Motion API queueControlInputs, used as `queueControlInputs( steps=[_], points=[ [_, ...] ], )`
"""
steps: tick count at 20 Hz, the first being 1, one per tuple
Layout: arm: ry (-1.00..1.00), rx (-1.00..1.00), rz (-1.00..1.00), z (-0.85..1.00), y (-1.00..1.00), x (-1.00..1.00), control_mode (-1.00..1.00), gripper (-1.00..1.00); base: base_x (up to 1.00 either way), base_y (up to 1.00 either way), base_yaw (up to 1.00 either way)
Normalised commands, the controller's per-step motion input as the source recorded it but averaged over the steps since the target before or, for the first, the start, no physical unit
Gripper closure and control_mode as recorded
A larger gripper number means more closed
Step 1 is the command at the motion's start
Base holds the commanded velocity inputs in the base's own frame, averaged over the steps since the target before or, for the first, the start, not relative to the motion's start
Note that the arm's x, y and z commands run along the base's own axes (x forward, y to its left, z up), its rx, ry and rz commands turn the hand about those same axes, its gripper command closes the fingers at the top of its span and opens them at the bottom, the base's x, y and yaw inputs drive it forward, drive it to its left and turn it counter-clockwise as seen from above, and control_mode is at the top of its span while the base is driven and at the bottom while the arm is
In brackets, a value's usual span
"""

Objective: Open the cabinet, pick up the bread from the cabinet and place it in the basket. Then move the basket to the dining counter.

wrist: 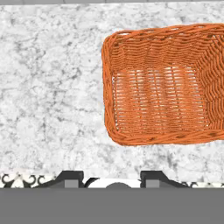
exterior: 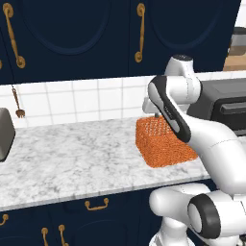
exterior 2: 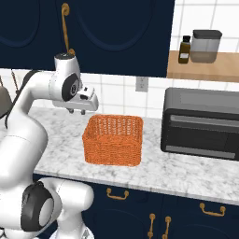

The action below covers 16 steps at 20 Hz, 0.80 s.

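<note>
Cabinet [exterior: 86, 33]: tall dark navy wall doors with arched panels and long vertical brass handles, closed, above and behind my gripper.

Worktop [exterior: 72, 158]: white-grey veined marble slab, flat and smooth, directly beneath my gripper and running to either side of it over navy drawers with short brass pulls.

Oven [exterior 2: 201, 122]: dark grey box with a flat front, standing on the marble well off to my gripper's right, beyond the basket.

Basket [exterior 2: 113, 139]: rectangular orange woven mesh, open top upward, standing upright on the marble just below and to the right of my gripper. In the hand view its long axis runs across the picture, and its floor shows bare weave with nothing lying in it.

Gripper [wrist: 112, 177]: mine, pointing straight down above the marble beside the basket's near short wall. The two small dark fingertips [wrist: 70, 177] stand partly apart with bare marble showing between them; they hold nothing and touch nothing.
</note>
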Motion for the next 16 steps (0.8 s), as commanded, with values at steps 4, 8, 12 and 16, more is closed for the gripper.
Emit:
queueControlInputs(
  steps=[4, 8, 12, 16],
  points=[
    [-0.12, 0.00, 0.02, -0.02, 0.04, -0.12, -1.00, -1.00, 0.00, 0.00, 0.00],
    [-0.46, 0.00, 0.00, 0.36, 0.21, -0.39, -1.00, -1.00, 0.00, 0.00, 0.00],
    [-0.50, 0.00, 0.00, 0.60, 0.09, -0.34, -1.00, -1.00, 0.00, 0.00, 0.00],
    [-0.54, 0.00, 0.00, 0.51, 0.00, -0.44, -1.00, -1.00, 0.00, 0.00, 0.00]
  ],
)
